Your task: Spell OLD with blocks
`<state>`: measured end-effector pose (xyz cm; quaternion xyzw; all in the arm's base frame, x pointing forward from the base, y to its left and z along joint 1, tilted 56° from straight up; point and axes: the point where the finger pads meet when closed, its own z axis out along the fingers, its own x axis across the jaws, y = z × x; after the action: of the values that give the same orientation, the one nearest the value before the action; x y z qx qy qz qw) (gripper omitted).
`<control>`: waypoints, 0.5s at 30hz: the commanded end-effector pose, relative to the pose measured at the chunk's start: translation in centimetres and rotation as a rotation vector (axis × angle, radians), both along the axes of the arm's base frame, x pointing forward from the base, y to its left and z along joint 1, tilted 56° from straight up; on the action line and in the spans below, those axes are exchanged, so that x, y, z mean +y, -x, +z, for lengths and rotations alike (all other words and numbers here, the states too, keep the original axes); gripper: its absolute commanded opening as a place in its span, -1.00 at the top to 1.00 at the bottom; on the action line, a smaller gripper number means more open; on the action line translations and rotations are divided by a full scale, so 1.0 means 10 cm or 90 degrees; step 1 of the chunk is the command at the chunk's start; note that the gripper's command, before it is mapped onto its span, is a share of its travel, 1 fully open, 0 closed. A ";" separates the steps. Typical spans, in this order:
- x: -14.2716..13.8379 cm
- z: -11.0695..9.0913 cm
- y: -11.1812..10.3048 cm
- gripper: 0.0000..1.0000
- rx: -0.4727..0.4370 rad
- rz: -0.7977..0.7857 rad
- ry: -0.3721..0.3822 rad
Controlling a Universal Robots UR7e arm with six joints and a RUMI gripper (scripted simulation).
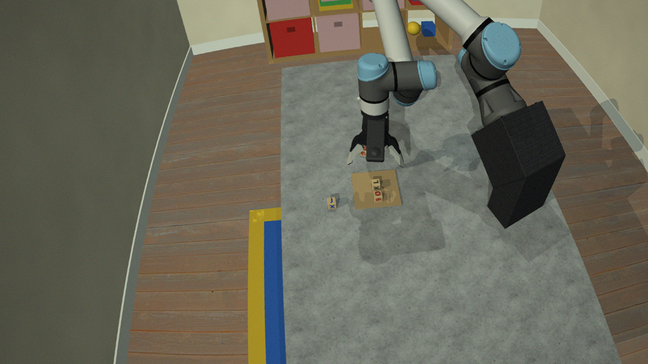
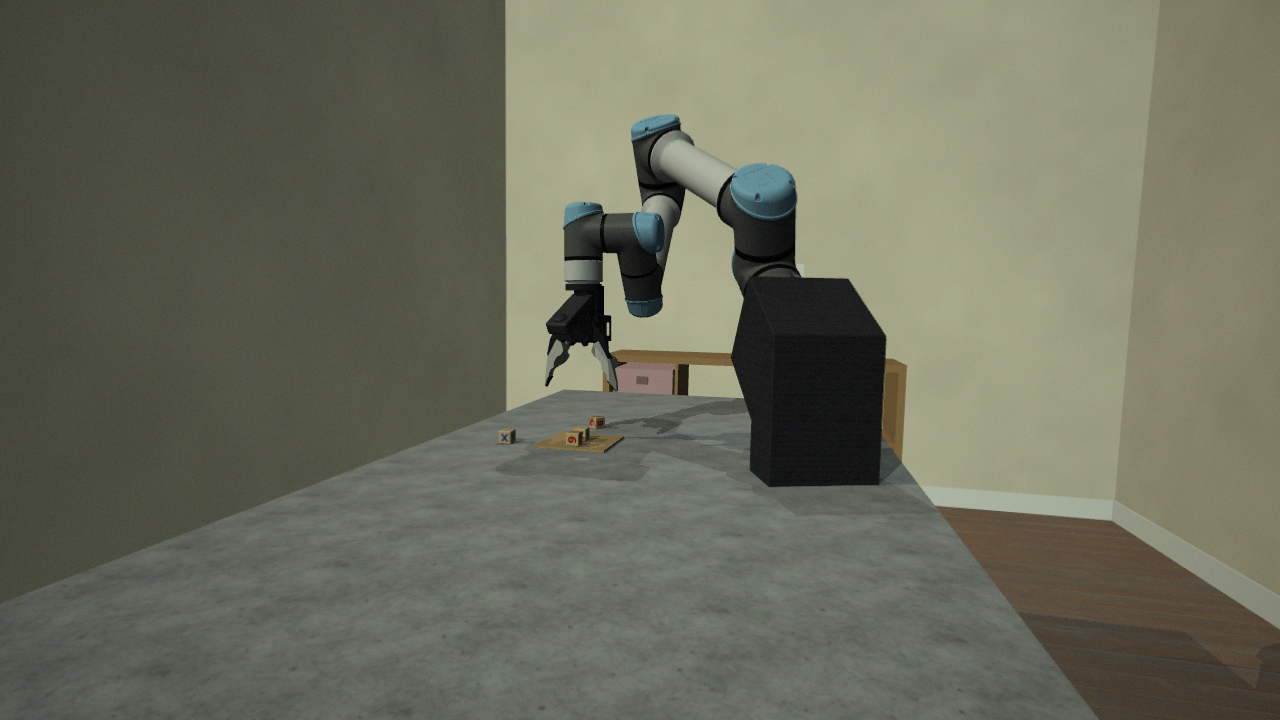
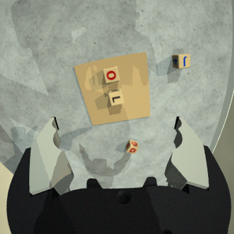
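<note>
Top view: O and L on the mat, gripper wide open and holding nothing

The gripper [image 1: 376, 163] [image 2: 581, 386] [image 3: 117, 117] hangs above the grey table [image 1: 429, 302] [image 2: 537, 582] [image 3: 195, 97], its two fingers spread fully apart with nothing between them. On the tan mat [image 1: 390, 199] [image 2: 605, 442] [image 3: 138, 97], the O block [image 1: 377, 194] [image 2: 573, 438] [image 3: 111, 75] and the L block [image 1: 375, 182] [image 2: 583, 433] [image 3: 116, 97] sit close together; whether they touch is hard to tell. Seen from the robot's base, O is on the left and L on the right, both the right way up

The block with red G and D faces [image 1: 363, 151] [image 2: 597, 421] [image 3: 132, 147] is off the mat on the table, beyond the L end of the pair, set at an angle and partly hidden by the gripper in the top view. Which of its letters faces up is unclear. The J block [image 1: 331, 201] [image 2: 506, 437] [image 3: 184, 61] is also off the mat, on the side facing away from the black pedestal [image 1: 521, 165] [image 2: 819, 385]. The word is therefore one letter short, with D missing from the row
</note>
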<state>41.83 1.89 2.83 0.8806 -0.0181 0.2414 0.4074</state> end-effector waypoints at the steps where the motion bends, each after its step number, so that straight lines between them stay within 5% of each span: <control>1: -0.03 0.03 0.01 -1.00 0.052 0.049 0.028; 15: -0.06 0.05 0.01 -1.00 0.095 0.082 0.053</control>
<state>41.69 1.37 3.30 0.8786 0.0696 0.2039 0.4263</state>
